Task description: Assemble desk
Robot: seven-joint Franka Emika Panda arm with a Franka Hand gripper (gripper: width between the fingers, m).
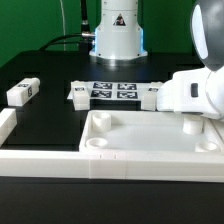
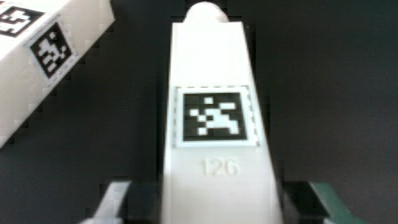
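Note:
In the wrist view a long white desk leg (image 2: pixel 217 110) with a black-and-white tag lies on the black table, running lengthwise between my fingers. My gripper (image 2: pixel 217 202) straddles its near end. Both fingers (image 2: pixel 118 200) rest against the leg's sides, so the gripper is closed on it. Another tagged leg (image 2: pixel 36 60) lies beside it. In the exterior view the white tray-like tabletop (image 1: pixel 130 165) sits at the front, with the arm's white wrist housing (image 1: pixel 190 92) above its far right corner, hiding the gripper. Two more legs (image 1: pixel 21 92) (image 1: pixel 80 93) lie behind, toward the exterior view's left.
The marker board (image 1: pixel 112 92) lies flat at the back centre, with a further leg (image 1: pixel 150 96) at its right end. A long white border rail (image 1: pixel 35 158) runs along the exterior view's left and front. The robot base (image 1: pixel 118 35) stands behind.

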